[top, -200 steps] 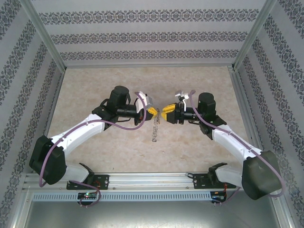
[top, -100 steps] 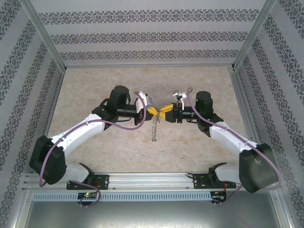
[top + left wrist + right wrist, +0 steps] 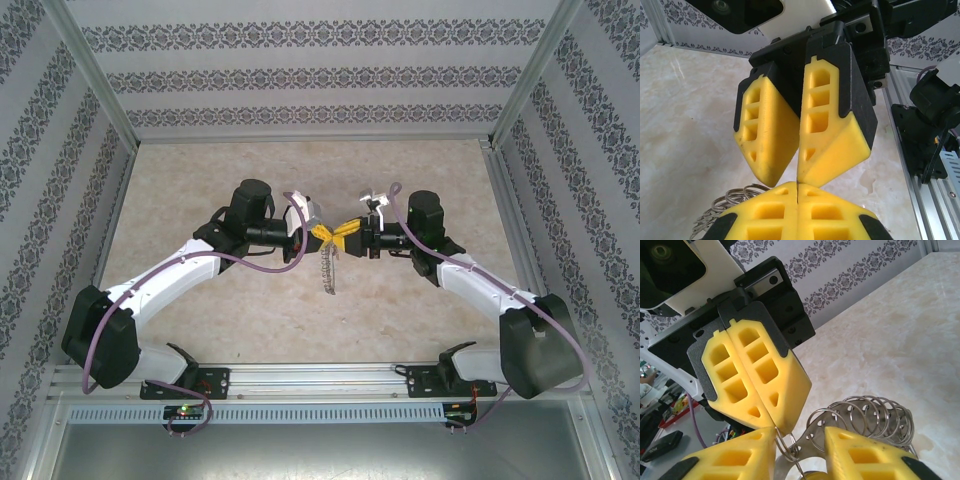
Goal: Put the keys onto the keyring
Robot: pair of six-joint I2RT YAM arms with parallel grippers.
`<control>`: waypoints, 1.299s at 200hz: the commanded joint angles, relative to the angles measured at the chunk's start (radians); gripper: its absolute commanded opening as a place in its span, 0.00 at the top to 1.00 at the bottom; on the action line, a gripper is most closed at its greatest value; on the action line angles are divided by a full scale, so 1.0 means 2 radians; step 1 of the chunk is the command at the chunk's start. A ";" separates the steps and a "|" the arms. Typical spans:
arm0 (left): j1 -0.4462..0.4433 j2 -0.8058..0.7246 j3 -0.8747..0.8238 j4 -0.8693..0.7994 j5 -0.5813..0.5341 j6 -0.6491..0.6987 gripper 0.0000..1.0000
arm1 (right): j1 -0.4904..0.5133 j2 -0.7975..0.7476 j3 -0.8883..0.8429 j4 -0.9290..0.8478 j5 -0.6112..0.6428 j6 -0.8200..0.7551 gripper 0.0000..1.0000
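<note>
The right gripper (image 3: 346, 236) has closed in since a second ago. The gap is gone, and its tips now meet those of the left gripper (image 3: 321, 234) above mid-table. The keyring (image 3: 328, 272) hangs below them, now slightly tilted. The left pads are pressed together on the ring's wire. The right fingers (image 3: 735, 457) stand a little apart with the keys (image 3: 810, 473) between them; I cannot tell whether they pinch them. The table (image 3: 200, 180) is beige and marbled. The walls (image 3: 300, 75) carry dark floral bands between aluminium posts (image 3: 97, 85).
</note>
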 commanded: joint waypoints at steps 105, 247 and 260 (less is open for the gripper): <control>-0.001 0.004 0.019 0.019 0.016 -0.010 1.00 | 0.014 0.009 0.016 0.022 -0.015 -0.002 1.00; 0.018 -0.040 0.040 0.002 -0.166 -0.065 0.61 | 0.022 -0.009 0.136 -0.302 0.090 -0.142 1.00; 0.026 -0.047 0.036 0.007 -0.163 -0.066 0.55 | 0.027 -0.007 0.159 -0.343 0.102 -0.165 1.00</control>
